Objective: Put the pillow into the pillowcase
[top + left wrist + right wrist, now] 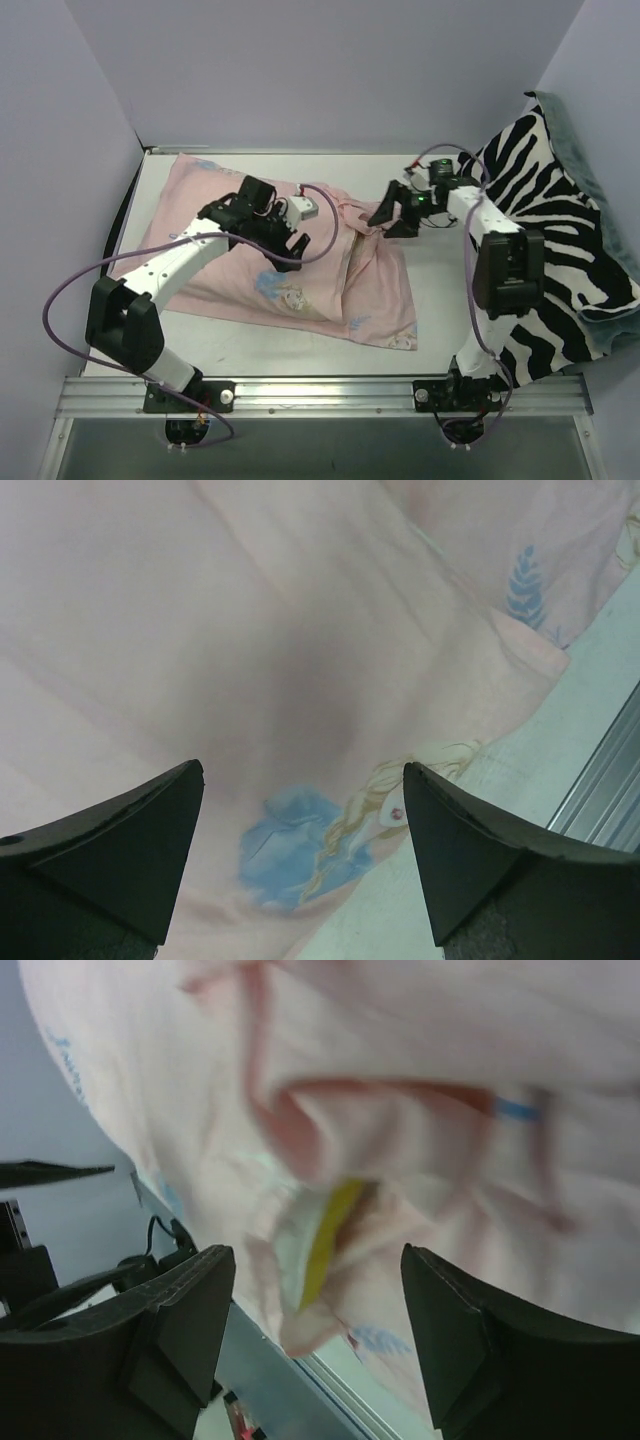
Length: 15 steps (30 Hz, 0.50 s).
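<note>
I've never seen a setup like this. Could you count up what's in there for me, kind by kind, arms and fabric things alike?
Robot arms: 2, ending in the left gripper and the right gripper
Pink pillowcase: 1
Pillow: 1, only its yellow edge showing inside the case
Zebra-striped blanket: 1
Total: 5

Robotics lab test cell, not a lived-in room. Plain pale lavender panels (pixel 320 70) wall in a white surface (pixel 300 350) at 9, 12 and 3 o'clock. At 6 o'clock an aluminium rail (pixel 320 396) runs along the near edge. Bolted to it are a left arm (pixel 180 260) and a right arm (pixel 505 260), both white and black, trailing loose purple cables (pixel 47 305). The only household items are a pink pillowcase (pixel 380 300) at the centre and a zebra-striped blanket (pixel 545 200) draped at 3 o'clock.
</note>
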Motion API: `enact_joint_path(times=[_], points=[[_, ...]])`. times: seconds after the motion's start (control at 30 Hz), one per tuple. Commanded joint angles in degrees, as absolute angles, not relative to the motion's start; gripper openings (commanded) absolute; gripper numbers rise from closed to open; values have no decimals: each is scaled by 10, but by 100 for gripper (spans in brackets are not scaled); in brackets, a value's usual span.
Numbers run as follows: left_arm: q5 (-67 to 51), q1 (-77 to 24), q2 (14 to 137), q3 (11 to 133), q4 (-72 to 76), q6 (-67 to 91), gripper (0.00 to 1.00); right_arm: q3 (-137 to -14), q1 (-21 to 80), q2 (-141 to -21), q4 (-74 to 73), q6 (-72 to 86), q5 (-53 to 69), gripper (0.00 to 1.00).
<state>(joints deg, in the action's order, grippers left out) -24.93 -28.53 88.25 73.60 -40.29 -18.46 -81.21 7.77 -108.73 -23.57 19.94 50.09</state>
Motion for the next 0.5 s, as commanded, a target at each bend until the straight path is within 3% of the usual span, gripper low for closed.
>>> enact_joint_path(times=[0.0, 0.17, 0.47], points=[[-211, -342, 870, 722, -364, -201, 90, -738, 30, -987, -276, 171, 472, 65], [-198, -356, 897, 743, -356, -183, 89, -671, 71, -988, -272, 170, 470, 52], [-192, -359, 922, 756, -348, -161, 89, -707, 167, -1095, -243, 205, 421, 47]])
